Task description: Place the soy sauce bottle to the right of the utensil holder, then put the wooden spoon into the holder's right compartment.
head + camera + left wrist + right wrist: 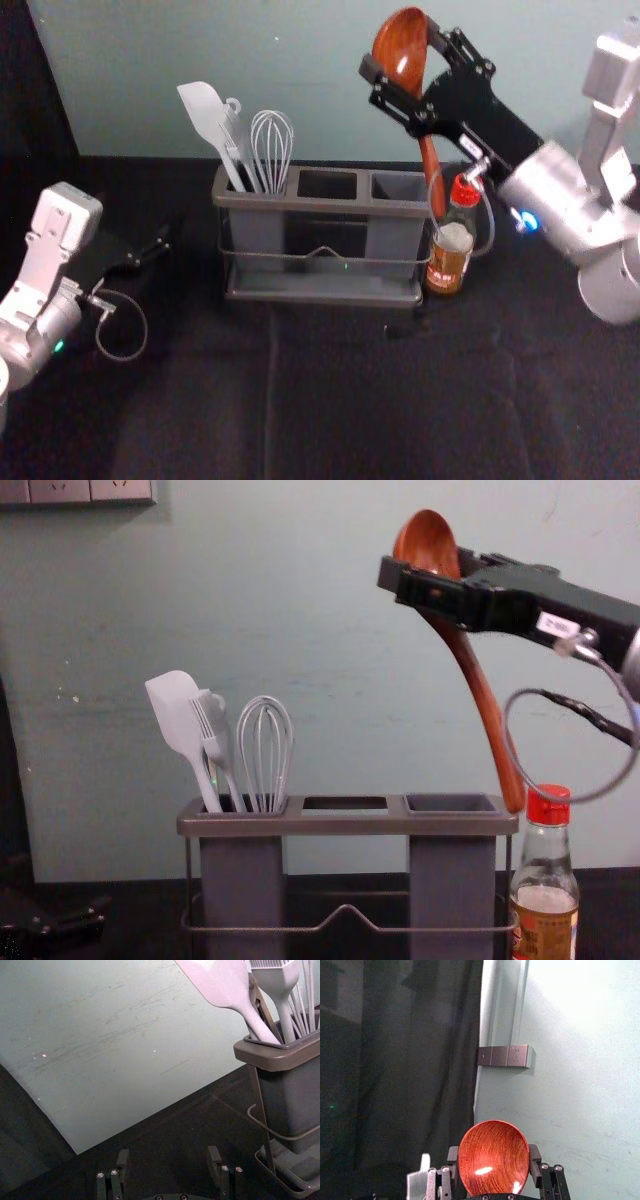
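Note:
High at the right, my right gripper (400, 80) is shut on the wooden spoon (402, 50) by the sides of its bowl; the handle slants down, its tip near the holder's right end. In the right wrist view the spoon (493, 1157) sits between the fingertips of my right gripper (493, 1160). The utensil holder (345, 825) has its right compartment (452, 804) vacant. Against the holder's right side stands the soy sauce bottle (546, 880), upright with a red cap. My left gripper (160, 245) is off to the holder's left, its fingers apart in the left wrist view (170, 1160).
A white spatula (178, 715), a brush (214, 730) and a whisk (265, 750) stand in the holder's left compartment. Behind the black-covered table (330, 400) rises a pale wall (340, 670).

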